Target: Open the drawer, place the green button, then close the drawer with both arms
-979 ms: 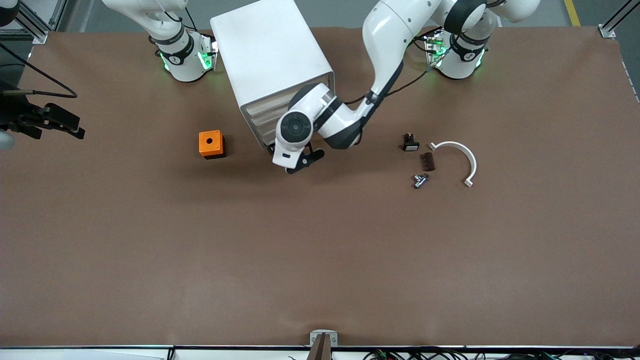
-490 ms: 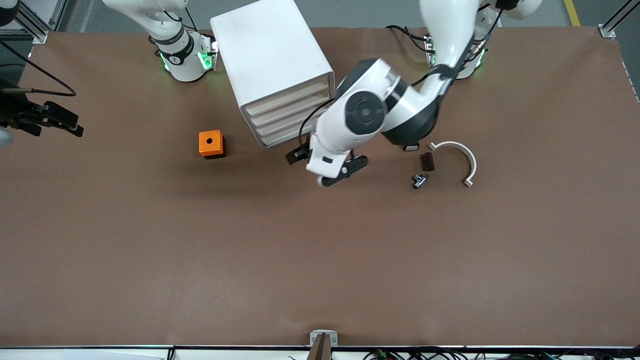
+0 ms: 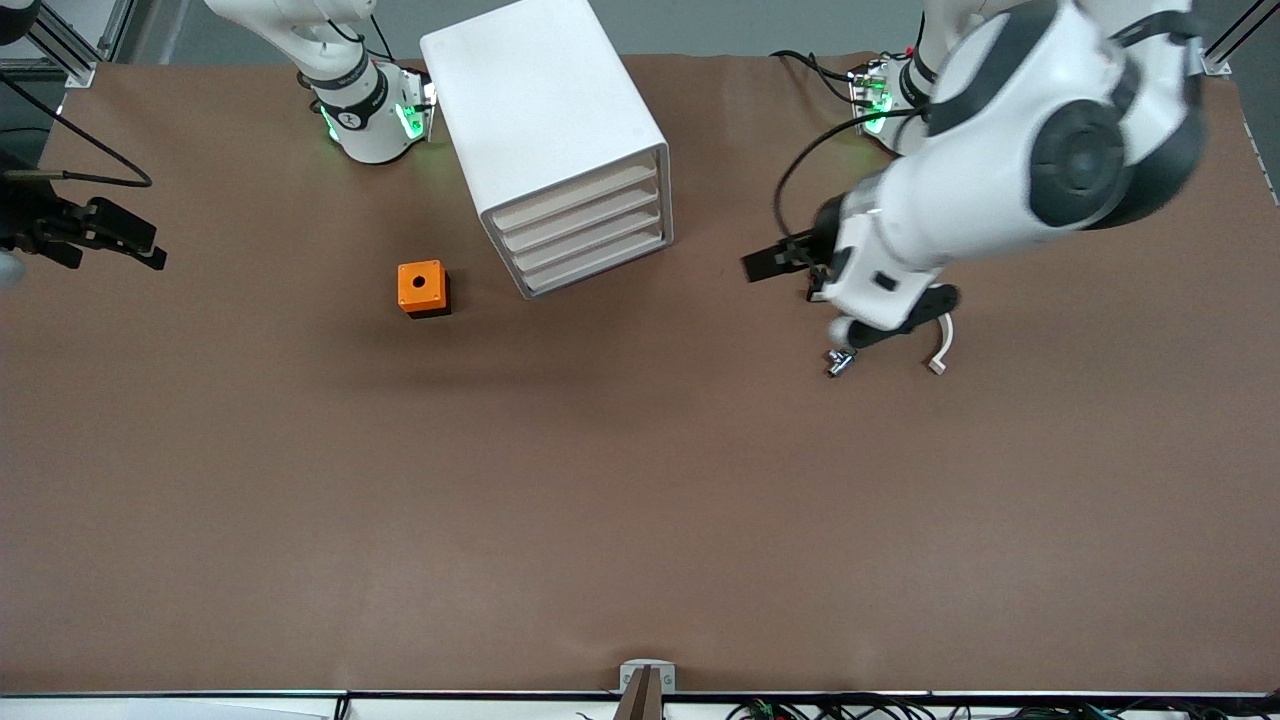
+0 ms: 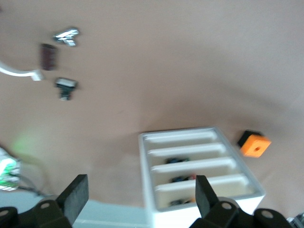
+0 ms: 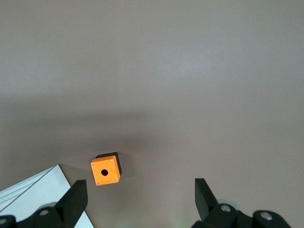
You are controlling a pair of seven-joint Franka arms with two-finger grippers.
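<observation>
The white drawer cabinet (image 3: 560, 120) stands near the arms' bases, and all its drawers (image 3: 585, 235) sit flush and shut. It also shows in the left wrist view (image 4: 199, 166), where dark items I cannot identify lie in the drawer slots. No green-capped button shows in any view. My left gripper (image 3: 785, 264) (image 4: 141, 199) is open and empty, high over the table between the cabinet and the small parts. My right gripper (image 3: 150, 248) (image 5: 141, 197) is open and empty, waiting high at the right arm's end of the table.
An orange box with a hole (image 3: 423, 288) (image 4: 255, 144) (image 5: 106, 169) sits beside the cabinet toward the right arm's end. Under the left hand lie a metal fitting (image 3: 840, 361) (image 4: 66, 35), a white curved clip (image 3: 940, 345), a brown block (image 4: 48, 56) and a black-and-white switch part (image 4: 65, 87).
The left arm has swung up and away from the drawer fronts toward its own end of the table, and now covers the small parts. The right arm has not moved.
</observation>
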